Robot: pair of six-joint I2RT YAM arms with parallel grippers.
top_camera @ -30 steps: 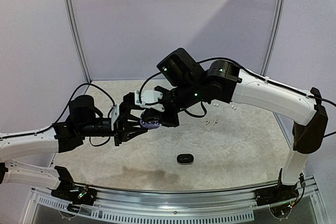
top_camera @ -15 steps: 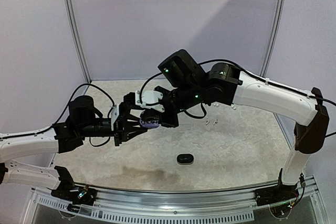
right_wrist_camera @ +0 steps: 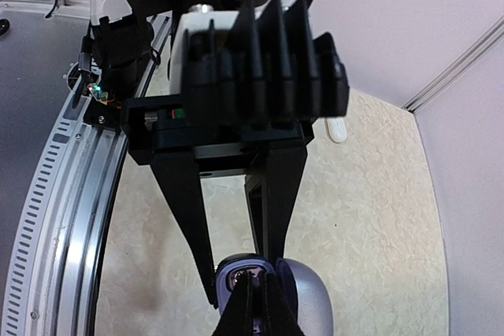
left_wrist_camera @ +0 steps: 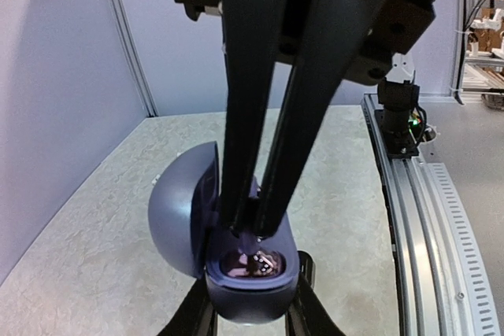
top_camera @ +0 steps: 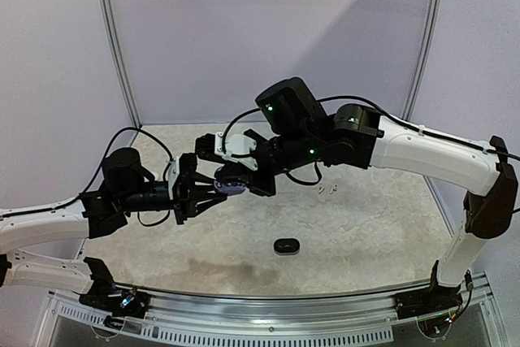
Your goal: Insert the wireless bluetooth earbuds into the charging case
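Two-arm job: judged mid-insertion, with most of the work apparently ahead.
Foreground: a small black oval case (top_camera: 285, 245) lay closed and alone on the speckled beige table (top_camera: 366, 225), touched by neither arm.
Mid-air, left: the left gripper (top_camera: 213, 193) was clamped narrow on the base of a rounded blue-grey charging case (left_wrist_camera: 250, 293), held above the table with its lid swung open.
Mid-air, right: the right gripper (left_wrist_camera: 252, 227) had its fingers pinched almost together, tips dipped into the open well; whether an earbud sat between them could not be told.
Well: something dark glinted inside, too small to name.
Farther back: at least two tiny white earbuds (top_camera: 327, 189) lay loose on the table, well apart from the raised case.
Left to do: by this view, the loose earbuds awaited fetching and the lid awaited closing.
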